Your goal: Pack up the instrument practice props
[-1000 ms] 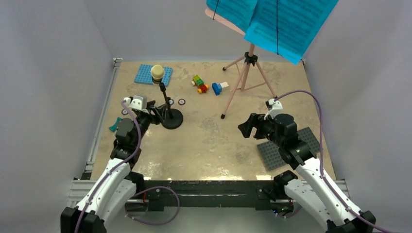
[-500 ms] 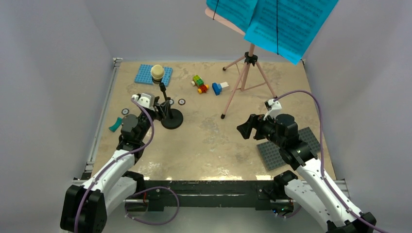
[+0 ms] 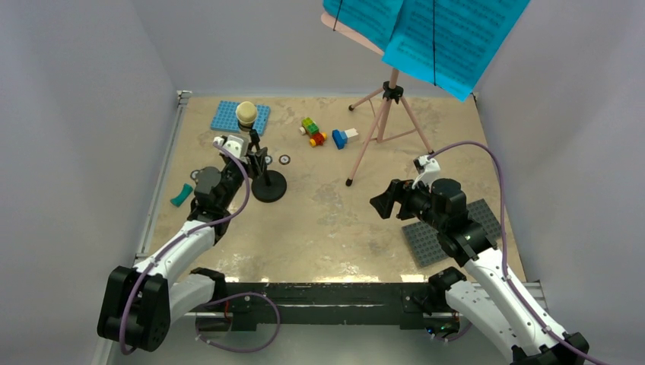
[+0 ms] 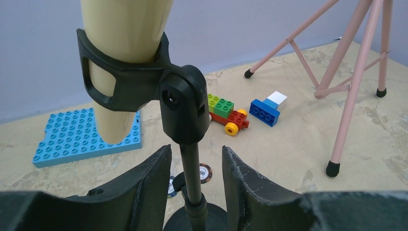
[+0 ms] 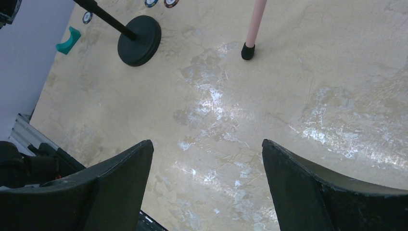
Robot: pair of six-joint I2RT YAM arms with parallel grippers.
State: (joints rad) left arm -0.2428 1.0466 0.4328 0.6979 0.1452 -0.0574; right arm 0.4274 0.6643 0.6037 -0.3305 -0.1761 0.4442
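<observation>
Nearer mic stand [image 4: 179, 103], left gripper [image 4: 195, 159] spread astride pole; right gripper [image 5: 206, 144] agape.

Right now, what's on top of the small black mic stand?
The cream toy microphone sits in the clip of the black mic stand. The clip's band covers part of its handle, and its lower end hides some of the blue baseplate behind.

Smooth cream plastic microphone [image 4: 124, 26], matt black stand [image 4: 182, 109], glossy mottled tabletop [image 5: 216, 120]
</observation>
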